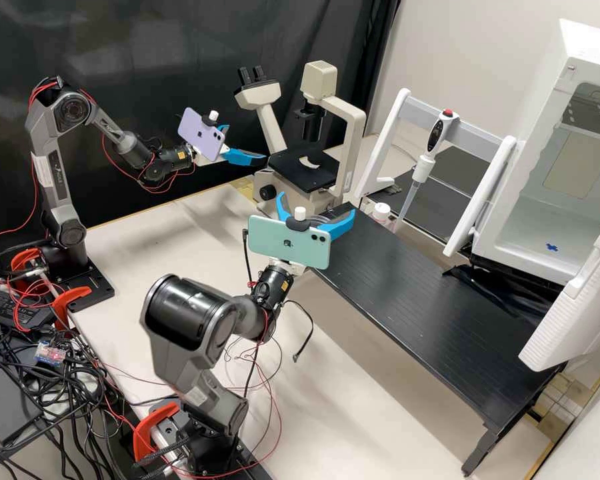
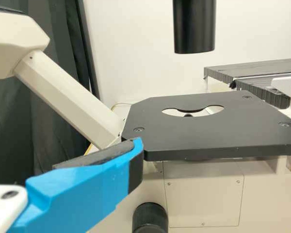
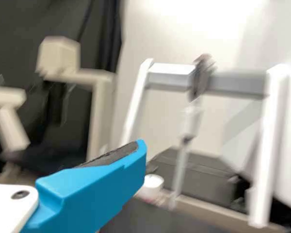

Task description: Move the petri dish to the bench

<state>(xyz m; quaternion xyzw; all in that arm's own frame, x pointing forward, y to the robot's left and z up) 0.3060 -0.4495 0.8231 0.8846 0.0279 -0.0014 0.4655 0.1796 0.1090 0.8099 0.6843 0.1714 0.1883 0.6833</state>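
Black curtain (image 1: 147, 40) and pale wall (image 1: 487, 53) back the microscope (image 1: 355, 137); the left gripper (image 1: 247, 143) stands parted near it, seemingly empty. By the microscope-side end of the black bench (image 1: 440, 300), the right gripper (image 1: 317, 203) spreads wide, holding nothing between its fingers.

Phone (image 1: 267, 243), mint green; second phone (image 1: 211, 141), lilac; microscope (image 1: 319, 81), cream; bench (image 1: 440, 320), black, finely lined; small lid (image 3: 153, 181), seemingly white.
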